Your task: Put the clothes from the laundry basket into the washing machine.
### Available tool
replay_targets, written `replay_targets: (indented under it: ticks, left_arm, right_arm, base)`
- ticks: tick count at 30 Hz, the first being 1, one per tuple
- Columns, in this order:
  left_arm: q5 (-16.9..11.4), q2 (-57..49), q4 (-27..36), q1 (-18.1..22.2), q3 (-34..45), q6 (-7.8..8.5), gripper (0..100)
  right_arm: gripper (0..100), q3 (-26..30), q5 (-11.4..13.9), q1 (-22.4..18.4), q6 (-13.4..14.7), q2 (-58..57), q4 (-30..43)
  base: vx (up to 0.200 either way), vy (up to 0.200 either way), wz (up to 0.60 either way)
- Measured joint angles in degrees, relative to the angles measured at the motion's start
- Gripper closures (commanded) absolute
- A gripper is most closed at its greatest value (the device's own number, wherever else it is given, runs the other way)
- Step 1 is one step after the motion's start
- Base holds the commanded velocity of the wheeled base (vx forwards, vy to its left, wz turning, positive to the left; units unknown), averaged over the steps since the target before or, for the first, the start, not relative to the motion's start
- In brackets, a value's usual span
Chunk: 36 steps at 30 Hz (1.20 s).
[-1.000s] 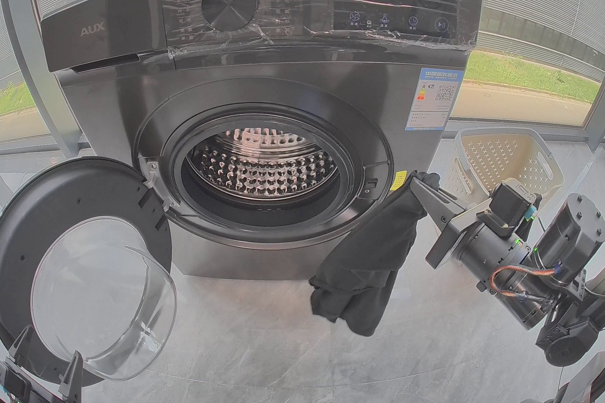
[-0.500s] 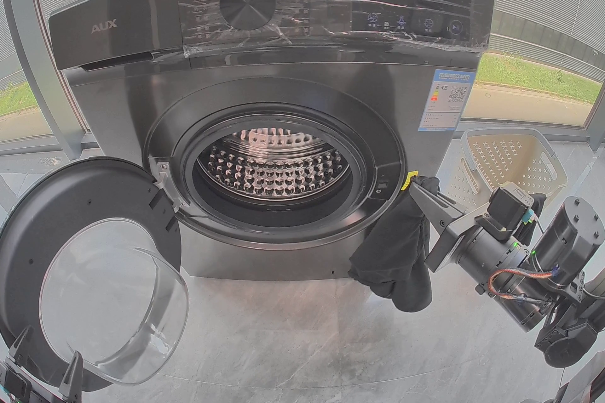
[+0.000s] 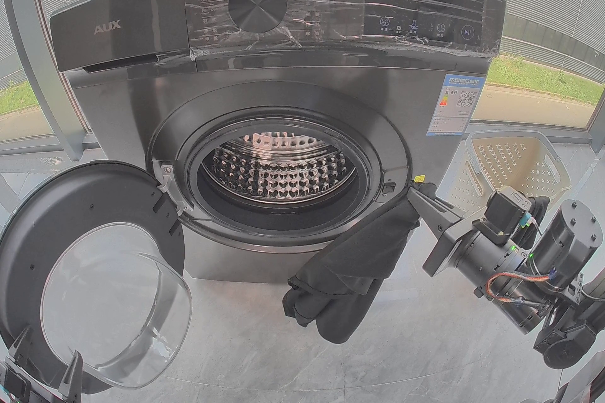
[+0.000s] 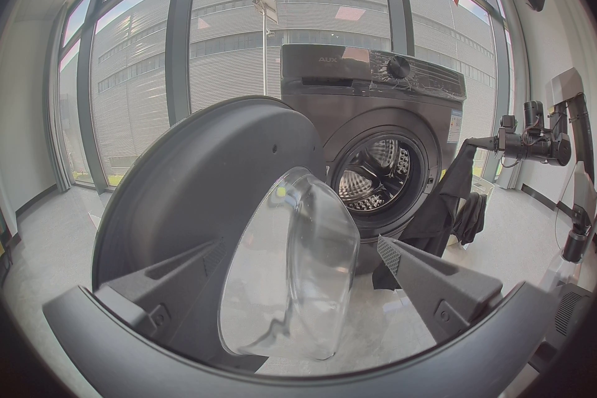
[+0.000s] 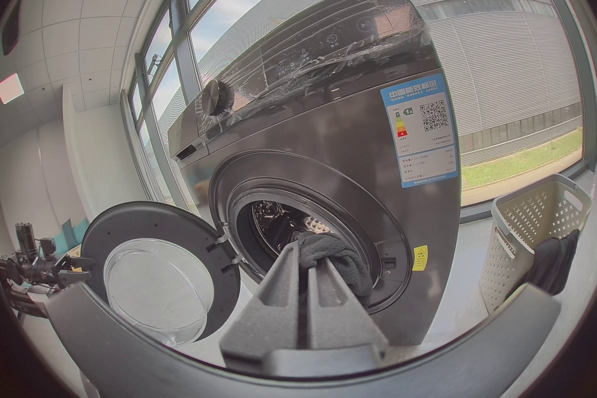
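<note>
Grey marbled floor [image 3: 409, 354] ran up to tall windows, and the washing machine [image 3: 277, 77] stood on it, facing me. My right gripper [image 3: 417, 194] was clamped on a black garment [image 3: 353, 262], its two fingers [image 5: 283, 300] pressed together over a bunch of the cloth. It was just off the lower right rim of the drum opening [image 3: 280, 174]. From the fingers the garment hung on a slant, down and toward my left, across the machine's lower front. Its bunched end was low over the floor, and I could not tell whether it touched. The door [image 3: 88, 272] was swung wide open on the machine's left side, its glass bowl turned toward me. My left gripper [image 3: 47, 363] sat low beside that door, fingers spread wide and holding nothing. The laundry basket [image 3: 510, 162] stood on the floor by the machine's right side, near the window. More dark clothes [image 5: 553, 262] were draped over its rim.
</note>
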Motion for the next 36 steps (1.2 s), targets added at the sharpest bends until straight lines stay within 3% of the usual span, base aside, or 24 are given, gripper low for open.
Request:
replay_targets:
  ticks: [5, 10, 15, 19, 26, 28, 33, 36]
  left_arm:
    - [0.3, 0.0, 0.0, 0.0, 0.0, 0.51, 0]
    - [0.4, 0.0, 0.0, 0.0, 0.0, 0.57, 0]
    - [0.0, 0.0, 0.0, 0.0, 0.0, 1.17, 0]
    - [-1.4, 0.0, 0.0, 0.0, 0.0, 2.27, 0]
    - [-2.2, 0.0, -0.1, 0.0, 0.0, 3.04, 0]
    - [-2.3, 0.0, -0.1, 0.0, 0.0, 2.62, 0]
    - [-1.2, 0.0, 0.0, 0.0, 0.0, -0.67, 0]
    - [0.2, 0.0, -0.1, 0.0, 0.0, -1.17, 0]
  right_arm:
    - [100, -0.2, 1.0, 0.3, 0.0, 0.0, 0.5]
    - [100, -1.5, 4.4, 0.5, -0.5, 0.6, 0.0]
    - [100, -4.0, 4.8, 2.0, -0.5, 2.1, 0.0]
    - [100, -6.1, 4.1, 3.0, -0.5, 4.3, -0.1]
    - [100, -11.6, -1.1, 3.4, -0.8, 8.3, 0.9]
    - [100, -12.9, -1.9, 3.3, -0.9, 9.6, 1.1]
    - [100, -14.7, -2.5, 3.3, -0.9, 11.5, 1.3]
    - [100, -15.6, -2.6, 3.4, -0.9, 12.0, 1.5]
  base:
    - [0.000, 0.000, 0.00]
    - [0.000, 0.000, 0.00]
    - [0.000, 0.000, 0.00]
    - [0.000, 0.000, 0.00]
    - [0.000, 0.000, 0.00]
    - [0.000, 0.000, 0.00]
    - [0.000, 0.000, 0.00]
    - [0.000, 0.000, 0.00]
